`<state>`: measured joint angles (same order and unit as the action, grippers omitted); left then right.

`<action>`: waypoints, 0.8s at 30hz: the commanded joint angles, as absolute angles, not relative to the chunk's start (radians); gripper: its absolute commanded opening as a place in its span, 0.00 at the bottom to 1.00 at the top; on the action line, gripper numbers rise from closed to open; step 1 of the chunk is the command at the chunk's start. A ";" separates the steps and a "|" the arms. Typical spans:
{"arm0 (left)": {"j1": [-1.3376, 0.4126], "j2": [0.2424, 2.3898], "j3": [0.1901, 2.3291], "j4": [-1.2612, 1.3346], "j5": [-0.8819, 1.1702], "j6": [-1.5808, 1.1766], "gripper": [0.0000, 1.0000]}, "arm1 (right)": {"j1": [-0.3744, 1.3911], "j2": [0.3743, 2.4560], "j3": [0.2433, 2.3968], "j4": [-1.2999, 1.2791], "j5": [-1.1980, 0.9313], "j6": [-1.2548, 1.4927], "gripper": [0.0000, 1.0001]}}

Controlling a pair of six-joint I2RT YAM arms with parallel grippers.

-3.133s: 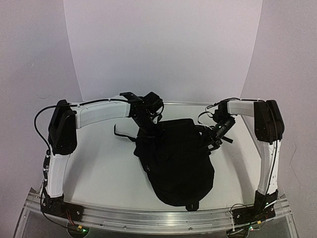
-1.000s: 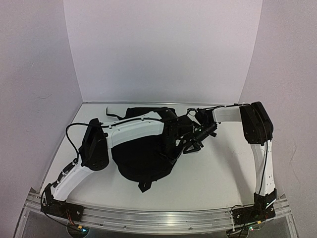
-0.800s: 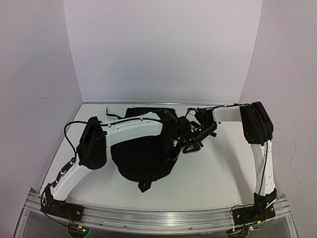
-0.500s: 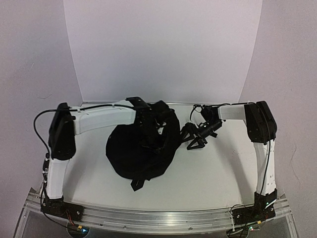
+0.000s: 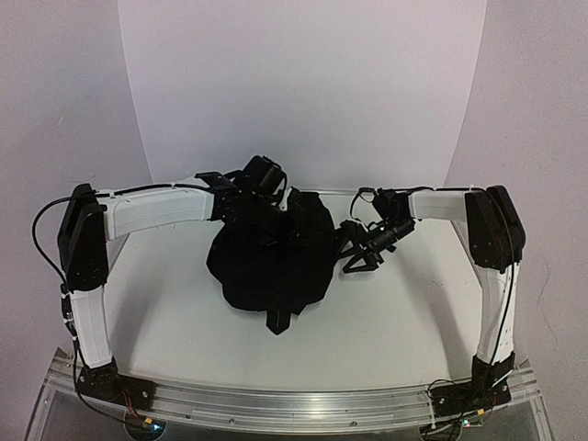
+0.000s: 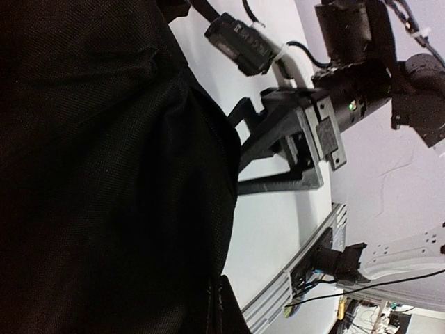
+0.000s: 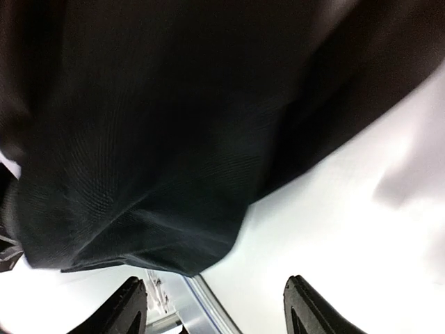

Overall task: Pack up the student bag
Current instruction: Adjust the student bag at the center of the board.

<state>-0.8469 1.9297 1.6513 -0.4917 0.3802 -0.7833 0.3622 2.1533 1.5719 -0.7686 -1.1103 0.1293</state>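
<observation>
**Top view:** The student bag (image 5: 271, 262) sits bunched on the table (image 5: 386, 312), left of centre. Your left gripper (image 5: 268, 209) is clamped tight at its top edge, apparently pinching the fabric. Your right gripper (image 5: 354, 250) stands wide and empty, just beside the bag's right flank. The step looks like spreading the mouth, so hold the left pinch firm and bring the right in low to catch 1 loose fold.

**Left wrist view:** The bag (image 6: 104, 174) fills the left side and your own closed fingertips show at the bottom edge. The right gripper (image 6: 243, 149) points at the fabric edge.

**Right wrist view:** The bag (image 7: 174, 139) hangs above the gripper (image 7: 219, 306), with nothing between the 2 fingers.

I can read no brand, label or writing in any view.
</observation>
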 commanded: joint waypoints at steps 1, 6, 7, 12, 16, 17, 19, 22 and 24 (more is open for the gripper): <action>-0.804 1.915 1.629 -0.239 0.467 -0.872 0.00 | 0.354 2.158 1.588 -0.774 -1.207 0.119 0.75; -0.772 1.961 1.518 -0.008 0.590 -0.979 0.00 | 0.355 2.180 1.615 -0.771 -1.247 0.104 0.77; -0.764 1.962 1.503 0.026 0.603 -0.992 0.00 | 0.356 2.186 1.619 -0.770 -1.250 0.100 0.77; -0.739 1.981 1.479 0.146 0.642 -1.033 0.00 | 0.384 2.229 1.630 -0.766 -1.264 0.073 0.76; -0.738 2.042 1.519 0.161 0.702 -1.052 0.00 | 0.407 2.277 1.679 -0.761 -1.274 0.071 0.76; -0.738 2.057 1.525 0.165 0.713 -1.058 0.00 | 0.408 2.286 1.695 -0.761 -1.278 0.072 0.76; -0.735 2.088 1.537 0.169 0.734 -1.067 0.00 | 0.409 2.298 1.720 -0.761 -1.281 0.071 0.75; -0.735 2.147 1.578 0.146 0.769 -1.071 0.00 | 0.409 2.303 1.734 -0.761 -1.278 0.070 0.72; -0.735 2.181 1.601 0.134 0.790 -1.082 0.00 | 0.408 2.306 1.730 -0.761 -1.280 0.069 0.68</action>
<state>-0.7464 2.1268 1.5115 0.0648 0.7347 -1.0520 0.4039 2.2967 1.6921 -0.7684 -1.2476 0.0890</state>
